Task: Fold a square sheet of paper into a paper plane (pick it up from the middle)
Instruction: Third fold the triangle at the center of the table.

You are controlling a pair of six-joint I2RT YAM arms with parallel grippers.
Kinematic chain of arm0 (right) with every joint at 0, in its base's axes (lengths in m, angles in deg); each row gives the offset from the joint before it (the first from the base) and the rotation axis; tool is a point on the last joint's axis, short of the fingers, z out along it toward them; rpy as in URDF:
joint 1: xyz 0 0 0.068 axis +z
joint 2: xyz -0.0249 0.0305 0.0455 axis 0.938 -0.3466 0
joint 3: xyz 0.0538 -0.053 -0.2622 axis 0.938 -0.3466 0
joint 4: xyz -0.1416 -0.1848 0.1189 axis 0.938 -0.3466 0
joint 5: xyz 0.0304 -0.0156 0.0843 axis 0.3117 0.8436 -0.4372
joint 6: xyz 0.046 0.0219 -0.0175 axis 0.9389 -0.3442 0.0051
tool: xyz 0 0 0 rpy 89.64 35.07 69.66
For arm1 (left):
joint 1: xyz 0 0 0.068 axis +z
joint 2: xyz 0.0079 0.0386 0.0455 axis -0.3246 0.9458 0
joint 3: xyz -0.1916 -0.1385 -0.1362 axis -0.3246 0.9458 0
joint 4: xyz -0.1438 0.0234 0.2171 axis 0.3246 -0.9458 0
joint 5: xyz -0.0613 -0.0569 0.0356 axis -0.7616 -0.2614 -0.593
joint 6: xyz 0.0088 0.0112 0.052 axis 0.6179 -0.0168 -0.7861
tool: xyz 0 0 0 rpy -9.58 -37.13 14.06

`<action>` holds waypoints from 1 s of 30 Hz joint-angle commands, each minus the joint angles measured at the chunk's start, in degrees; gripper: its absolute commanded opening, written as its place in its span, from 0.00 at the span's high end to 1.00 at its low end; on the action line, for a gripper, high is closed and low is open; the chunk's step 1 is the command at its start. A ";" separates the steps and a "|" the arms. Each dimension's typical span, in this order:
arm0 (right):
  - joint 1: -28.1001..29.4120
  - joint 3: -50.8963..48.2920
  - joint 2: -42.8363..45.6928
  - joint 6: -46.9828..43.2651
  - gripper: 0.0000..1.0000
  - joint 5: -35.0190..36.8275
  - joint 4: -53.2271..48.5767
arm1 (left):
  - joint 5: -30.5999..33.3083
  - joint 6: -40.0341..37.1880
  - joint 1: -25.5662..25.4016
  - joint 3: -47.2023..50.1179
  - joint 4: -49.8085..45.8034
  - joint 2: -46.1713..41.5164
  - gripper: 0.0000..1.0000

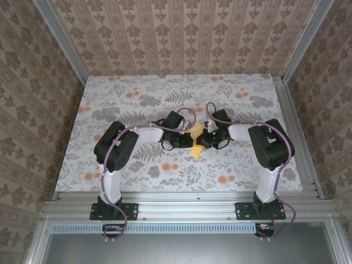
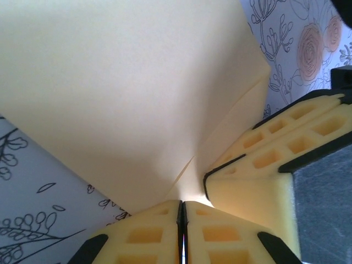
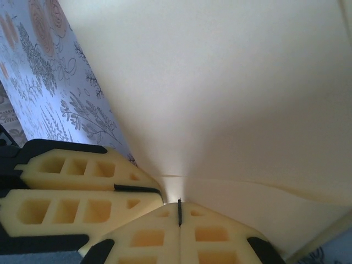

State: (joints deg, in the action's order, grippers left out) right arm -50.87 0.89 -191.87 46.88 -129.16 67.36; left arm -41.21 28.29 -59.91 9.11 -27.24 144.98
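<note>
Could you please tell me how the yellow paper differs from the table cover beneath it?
The paper is plain pale yellow; the table cover is white with grey leaves and orange flowers. The paper is creased and pinched by the left claw and right claw; the cover lies flat. Both are pale.

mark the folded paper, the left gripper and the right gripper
folded paper (image 2: pixel 132 93), left wrist view, on its broad flat face
left gripper (image 2: pixel 182 204), left wrist view, between its pinched fingertips
right gripper (image 3: pixel 179 203), right wrist view, between its pinched fingertips
</note>
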 commanded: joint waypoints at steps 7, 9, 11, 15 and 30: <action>-2.65 -1.66 5.32 0.23 0.95 1.47 -1.48 | 5.36 -3.95 -0.34 0.15 -8.29 2.79 0.89; -3.07 -1.17 4.66 0.15 0.95 1.46 -1.33 | 5.63 -4.28 -0.42 0.32 -8.53 2.94 0.89; -3.10 -0.92 3.72 0.21 0.95 1.43 -0.60 | 6.18 -4.59 -0.47 0.42 -9.16 2.93 0.89; -3.14 -0.91 1.25 0.24 0.96 1.63 0.84 | 7.36 -5.69 -0.77 0.16 -10.51 3.05 0.89; -6.13 -1.13 -0.80 -4.95 0.96 6.74 -1.11 | 11.46 -8.39 -1.53 0.20 -14.01 4.19 0.89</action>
State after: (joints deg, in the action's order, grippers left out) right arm -55.81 0.10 -191.44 44.26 -126.86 68.02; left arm -36.55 22.26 -61.40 7.13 -31.54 145.07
